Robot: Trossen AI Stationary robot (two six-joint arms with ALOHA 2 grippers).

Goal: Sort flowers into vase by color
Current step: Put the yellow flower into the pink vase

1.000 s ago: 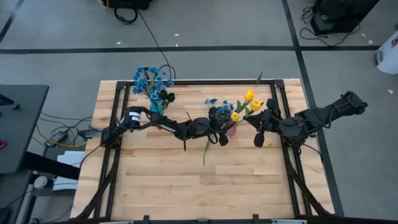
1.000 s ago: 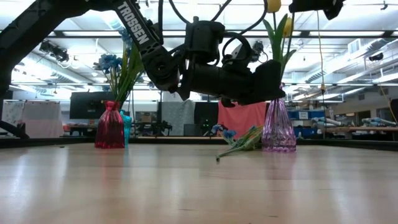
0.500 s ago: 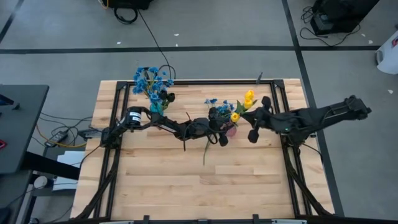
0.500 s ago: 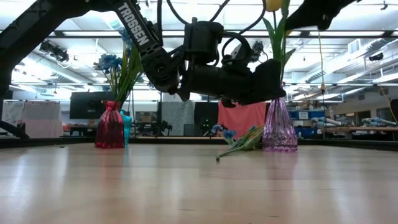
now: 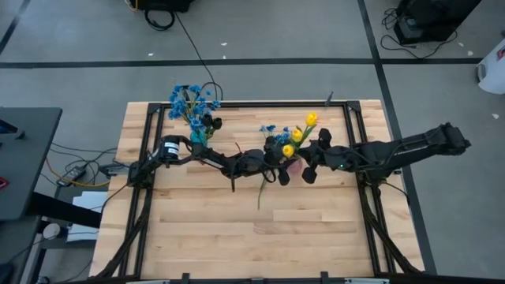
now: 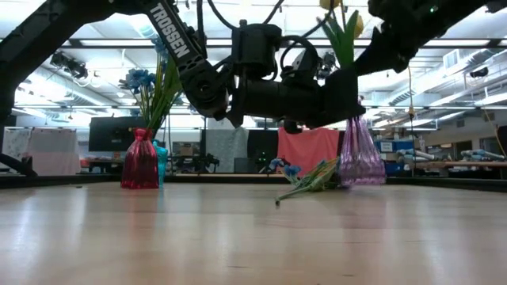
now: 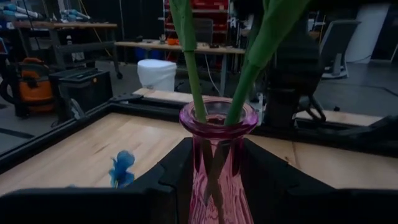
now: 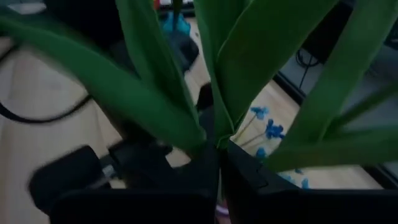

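L gripper [image 7: 214, 186] clamps pink vase [image 7: 217, 149] mid-table. R gripper [image 8: 217, 165] clenched on yellow tulip [image 5: 311, 119] stems above vase. Blue flower [image 5: 268, 128] lies on table beside vase; more blue flowers [image 5: 188, 101] in teal vase [image 6: 140, 161] at rear L.

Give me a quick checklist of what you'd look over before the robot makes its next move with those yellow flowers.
1. Left hand around the pink vase: ok.
2. Right hand shut on the yellow tulips: ok.
3. Vase standing flat on the table: not ok, it looks tilted and lifted in the low view.
4. Tulip stems inside the vase mouth: ok.
5. Stray blue flower still lying on the table beside the vase: not ok.
6. Teal vase with blue flowers upright, apart from both arms: ok.
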